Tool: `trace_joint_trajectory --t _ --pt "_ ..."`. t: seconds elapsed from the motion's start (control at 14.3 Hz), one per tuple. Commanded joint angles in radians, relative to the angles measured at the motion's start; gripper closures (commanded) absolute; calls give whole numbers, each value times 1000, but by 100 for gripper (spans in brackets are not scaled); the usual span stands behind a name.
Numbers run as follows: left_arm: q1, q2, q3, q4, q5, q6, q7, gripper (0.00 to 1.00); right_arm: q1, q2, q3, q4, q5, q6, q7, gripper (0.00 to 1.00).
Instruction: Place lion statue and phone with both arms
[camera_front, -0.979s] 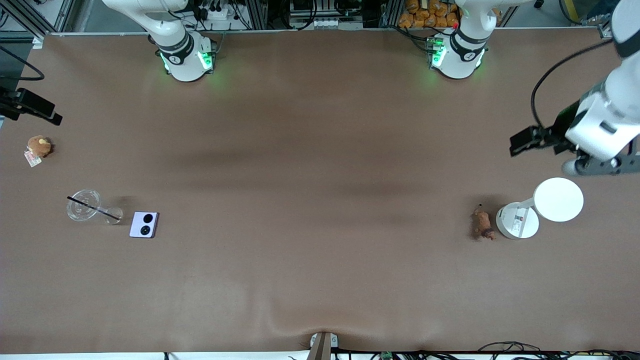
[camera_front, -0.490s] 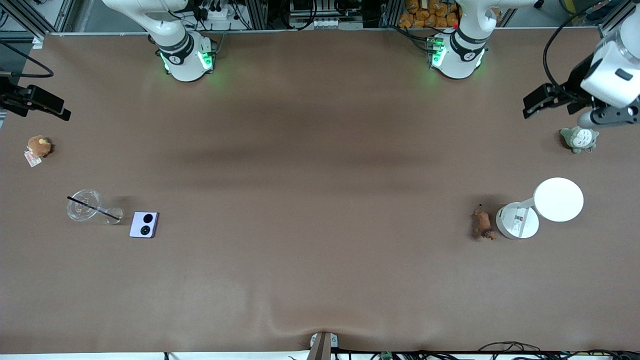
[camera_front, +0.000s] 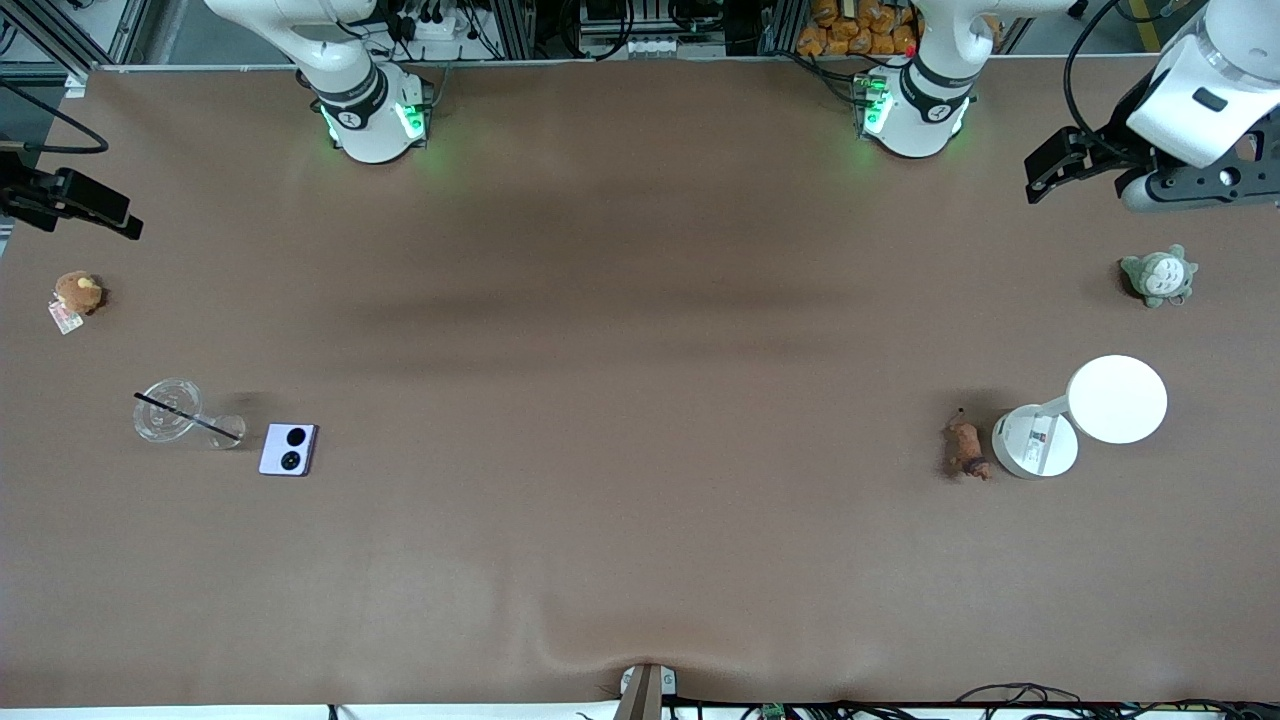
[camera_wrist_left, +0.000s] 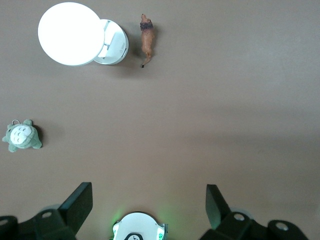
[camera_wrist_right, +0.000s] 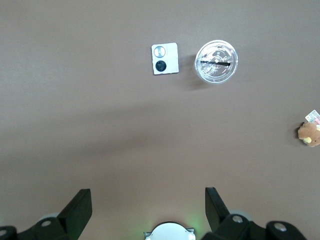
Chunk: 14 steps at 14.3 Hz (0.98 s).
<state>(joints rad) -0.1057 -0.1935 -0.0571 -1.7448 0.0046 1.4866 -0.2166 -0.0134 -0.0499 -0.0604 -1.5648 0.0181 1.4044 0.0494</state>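
Note:
The lion statue (camera_front: 966, 448), small and orange-brown, lies on the brown table beside a white lamp's base, at the left arm's end; it also shows in the left wrist view (camera_wrist_left: 146, 39). The phone (camera_front: 289, 449), pale lavender with two black circles, lies flat beside a clear cup at the right arm's end; it also shows in the right wrist view (camera_wrist_right: 165, 59). My left gripper (camera_wrist_left: 148, 200) is open and empty, high over the table's corner (camera_front: 1185, 188), well away from the lion. My right gripper (camera_wrist_right: 147, 202) is open and empty, high over the table's edge, with only its black bracket (camera_front: 75, 200) in the front view.
A white lamp (camera_front: 1085, 415) stands beside the lion. A grey-green plush (camera_front: 1158, 277) sits between the lamp and the robots' edge of the table. A clear cup with a black straw (camera_front: 170, 420) lies by the phone. A round brown plush with a tag (camera_front: 77, 293) sits near the right arm's end.
My left gripper has moved from over the lamp area toward the robots' edge of the table, uncovering the grey-green plush. My right gripper has shifted slightly. The objects have not moved.

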Motion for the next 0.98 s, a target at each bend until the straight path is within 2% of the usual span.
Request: trace_joint_trajectory --t 0.0,0.91 --pt "6 -44 3 -27 -6 -34 9 0 1 -13 2 6 -15 -10 6 0" --pt "9 -43 -9 -7 3 -35 0 0 20 -8 5 28 -17 -5 4 0"
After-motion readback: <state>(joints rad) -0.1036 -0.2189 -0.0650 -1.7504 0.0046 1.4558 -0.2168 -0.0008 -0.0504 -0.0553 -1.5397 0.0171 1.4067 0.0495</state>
